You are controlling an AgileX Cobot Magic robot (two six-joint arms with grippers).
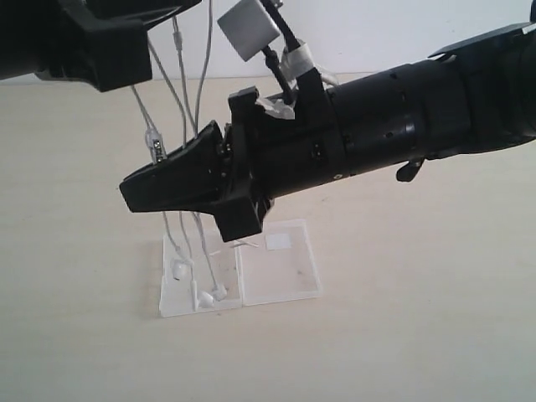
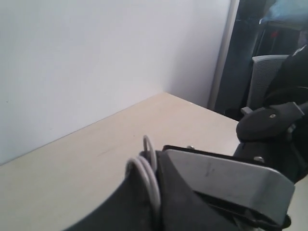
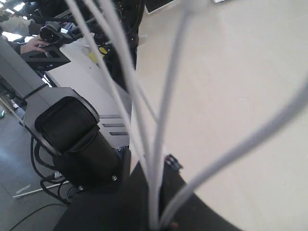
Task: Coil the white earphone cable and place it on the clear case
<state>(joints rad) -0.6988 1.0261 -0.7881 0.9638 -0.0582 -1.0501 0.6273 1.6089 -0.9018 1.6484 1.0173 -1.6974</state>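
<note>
Both pincers are closed, each one gripping the white earphone cable (image 3: 161, 144). The right pincer (image 1: 134, 191) reaches across the middle from the right side and is tilted a little downward, with its black jaws pressed together. In the right wrist view several white strands run together and go in between these jaws. The left pincer (image 2: 159, 202) is high at the upper left of the exterior view. In its wrist view two or three thin white loops of the cable are pinched in the seam between its two fingers and stick out a little above them.

From the left pincer the strands hang down loosely and pass the right pincer. On one strand there is a small inline piece (image 1: 155, 149), just beside the upper edge of the right pincer's jaws. Below the right pincer the strands go on down and end in the earbuds (image 1: 180, 270), which are over the left half of the clear case (image 1: 285, 272). It is not possible to tell if they touch the case or hang just above it.

The clear case lies open and flat on the pale tabletop (image 1: 419, 327), directly under the right pincer. Its right half carries a small white sticker (image 1: 278, 242) near the far edge.
</note>
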